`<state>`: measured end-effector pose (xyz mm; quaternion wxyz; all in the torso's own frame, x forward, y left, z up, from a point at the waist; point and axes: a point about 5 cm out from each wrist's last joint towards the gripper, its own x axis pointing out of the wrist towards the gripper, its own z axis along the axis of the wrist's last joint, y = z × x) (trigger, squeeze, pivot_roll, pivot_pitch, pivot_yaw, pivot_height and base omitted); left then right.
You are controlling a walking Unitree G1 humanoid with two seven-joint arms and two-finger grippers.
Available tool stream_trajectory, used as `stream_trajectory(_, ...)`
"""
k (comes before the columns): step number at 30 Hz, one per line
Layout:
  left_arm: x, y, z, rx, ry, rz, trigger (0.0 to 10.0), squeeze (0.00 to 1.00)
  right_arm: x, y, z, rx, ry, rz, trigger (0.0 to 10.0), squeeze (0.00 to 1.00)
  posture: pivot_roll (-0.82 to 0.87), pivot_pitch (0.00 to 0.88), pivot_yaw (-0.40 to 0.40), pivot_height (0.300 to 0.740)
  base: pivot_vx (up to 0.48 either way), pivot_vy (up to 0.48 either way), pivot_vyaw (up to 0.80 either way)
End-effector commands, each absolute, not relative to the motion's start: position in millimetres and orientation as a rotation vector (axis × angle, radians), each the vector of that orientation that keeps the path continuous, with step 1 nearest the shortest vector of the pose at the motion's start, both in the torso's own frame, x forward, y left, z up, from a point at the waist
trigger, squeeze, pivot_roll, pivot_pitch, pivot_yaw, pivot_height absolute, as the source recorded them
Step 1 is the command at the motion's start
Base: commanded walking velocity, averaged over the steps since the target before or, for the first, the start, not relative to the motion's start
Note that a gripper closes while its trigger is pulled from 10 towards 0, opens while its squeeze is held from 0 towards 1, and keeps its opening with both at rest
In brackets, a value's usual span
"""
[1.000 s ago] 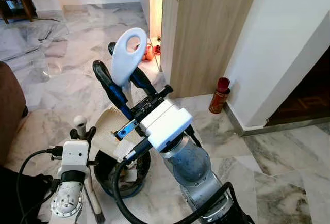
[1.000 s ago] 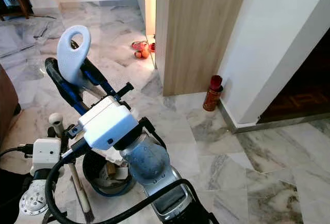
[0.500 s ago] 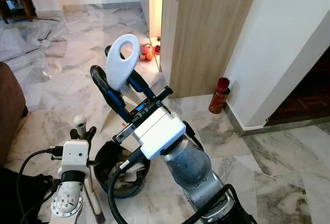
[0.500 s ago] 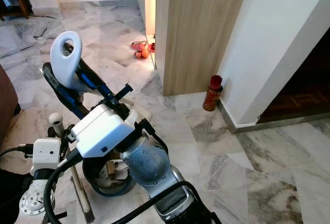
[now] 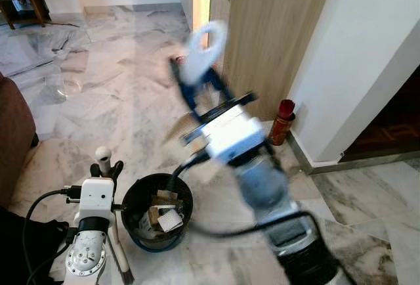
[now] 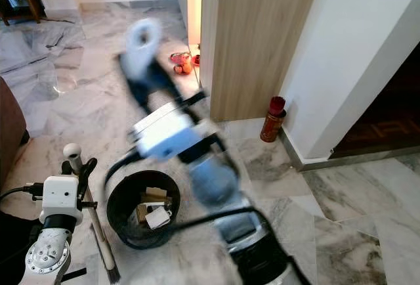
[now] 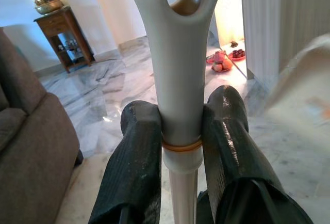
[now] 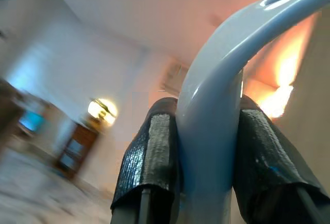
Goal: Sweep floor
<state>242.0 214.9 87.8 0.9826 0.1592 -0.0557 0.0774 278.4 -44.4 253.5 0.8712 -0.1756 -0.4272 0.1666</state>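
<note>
Scraps of paper and card point(image 5: 162, 214) are seen lying inside a round black bin point(image 5: 134, 201), which stands on the marble floor point(image 5: 98, 101) just in front of the robot. Beside the bin, a broom point(image 6: 104, 242) with a pale handle and dark bristles is held upright by the left gripper point(image 7: 179, 118); in the left wrist view the jaws are seen clenched on the white grip of the broom, just above an orange band, and the looped end of the grip rises beyond the fingers point(image 7: 136, 152). A dustpan handle point(image 5: 202, 52), pale blue-white with a hole at its end, is gripped by the right gripper point(image 8: 205, 131), whose jaws are closed on it from both sides in the right wrist view. The right arm point(image 5: 259, 180) is raised over the floor beyond the bin and is badly blurred, so the rest of the dustpan cannot be made out. A wooden cabinet point(image 5: 269, 29) stands behind the arm, next to a white wall point(image 5: 354, 48). A red bottle point(image 5: 281, 122) stands on the floor at the foot of that wall, near the cabinet's corner. Small red and orange things point(image 6: 178, 63) lie on the floor by the lit gap beside the cabinet. A brown sofa point(image 7: 31, 146) is seen at the robot's left, and a dark wooden side stand point(image 7: 64, 33) stands further off.
</note>
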Motion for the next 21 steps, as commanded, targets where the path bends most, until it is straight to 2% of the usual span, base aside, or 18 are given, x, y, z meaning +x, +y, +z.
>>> stream_trajectory(1, 243, 214, 94, 0.343, -0.155, 0.148, 10.0, 0.0, 285, -53, 259, -0.41, -0.911, 0.28, 10.0, 0.0, 0.19, 0.063, -0.038, 0.74, 0.0, 0.0, 0.0)
stream_trajectory(2, 243, 214, 94, 0.343, -0.153, 0.144, 10.0, 0.0, 294, -68, 252, -0.422, -0.864, 0.21, 10.0, 0.0, 0.19, 0.06, -0.035, 0.74, 0.0, 0.0, 0.0)
stream_trajectory(4, 243, 214, 94, 0.342, -0.152, 0.139, 10.0, 0.0, 302, -80, 244, -0.407, -0.805, 0.154, 10.0, 0.0, 0.19, 0.056, -0.033, 0.74, 0.0, 0.0, 0.0)
stream_trajectory(6, 244, 213, 93, 0.342, -0.149, 0.131, 10.0, 0.0, 314, -93, 222, -0.42, -0.667, 0.115, 10.0, 0.0, 0.19, 0.055, -0.031, 0.74, 0.0, 0.0, 0.0)
stream_trajectory(14, 241, 210, 91, 0.336, -0.142, 0.111, 10.0, 0.0, 318, -119, 174, -0.446, -0.488, 0.089, 10.0, 0.0, 0.19, 0.042, -0.026, 0.74, 0.0, 0.0, 0.0)
stream_trajectory(21, 232, 210, 84, 0.331, -0.109, 0.084, 10.0, 0.0, 319, -164, 136, -0.361, -0.312, -0.09, 10.0, 0.0, 0.18, 0.023, -0.016, 0.74, 0.0, 0.0, 0.0)
